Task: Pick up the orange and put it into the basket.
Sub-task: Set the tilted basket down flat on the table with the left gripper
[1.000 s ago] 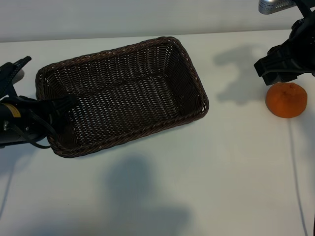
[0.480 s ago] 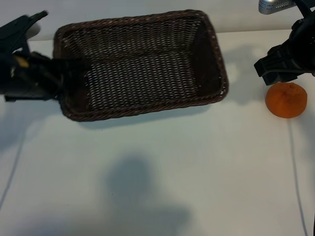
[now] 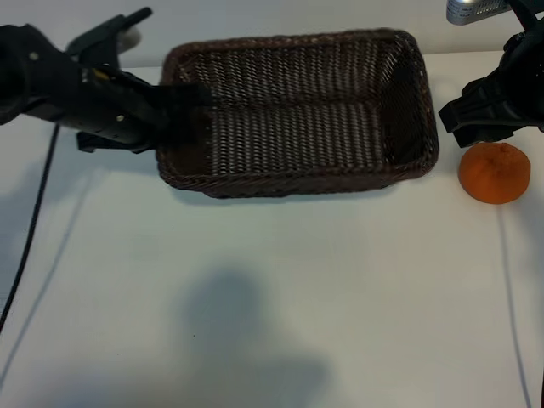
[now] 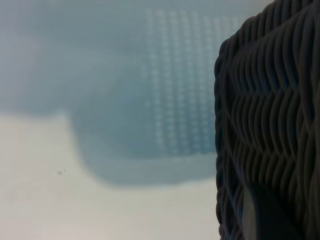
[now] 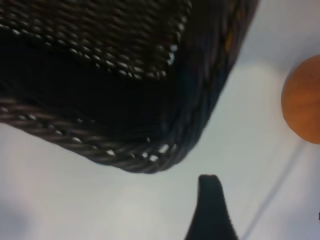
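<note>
The left gripper (image 3: 174, 106) is clamped on the basket (image 3: 297, 183) rim's left end, while the right gripper (image 3: 476, 119) hangs spread above the orange (image 3: 494, 172) on the table (image 3: 272, 289), no writing readable.

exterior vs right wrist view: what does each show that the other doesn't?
Exterior only: the left tool clamped on the basket's left end wall, the whole basket, and the right tool open just above the orange. Right wrist only: a close look at the basket's rounded corner and braided rim. Both: basket, orange, white table.
</note>
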### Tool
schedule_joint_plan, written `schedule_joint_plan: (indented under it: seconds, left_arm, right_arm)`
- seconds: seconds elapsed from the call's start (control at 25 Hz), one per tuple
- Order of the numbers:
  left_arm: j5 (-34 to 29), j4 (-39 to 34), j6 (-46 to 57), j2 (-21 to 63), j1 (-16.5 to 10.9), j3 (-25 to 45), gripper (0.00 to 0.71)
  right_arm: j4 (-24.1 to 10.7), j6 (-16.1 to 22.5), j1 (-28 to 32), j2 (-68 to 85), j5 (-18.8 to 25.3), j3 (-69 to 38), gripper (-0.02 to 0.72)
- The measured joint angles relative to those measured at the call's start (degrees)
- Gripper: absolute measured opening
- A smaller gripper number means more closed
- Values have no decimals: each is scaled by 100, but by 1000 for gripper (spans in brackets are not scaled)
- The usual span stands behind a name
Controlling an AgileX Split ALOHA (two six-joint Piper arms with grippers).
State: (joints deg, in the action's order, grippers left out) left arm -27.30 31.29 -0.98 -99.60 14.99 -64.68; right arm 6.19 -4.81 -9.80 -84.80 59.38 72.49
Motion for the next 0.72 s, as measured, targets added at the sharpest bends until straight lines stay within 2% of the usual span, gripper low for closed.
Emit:
schedule_joint_plan:
  seconds: [0.28, 0.72]
  left_arm:
    - [-247, 81, -210, -712, 0, -339, 147]
    - [-231, 93, -746, -1059, 22, -342, 147]
  right_arm:
    - [0, 0, 0, 0, 0, 0, 491]
    - [0, 0, 0, 0, -26, 0, 491]
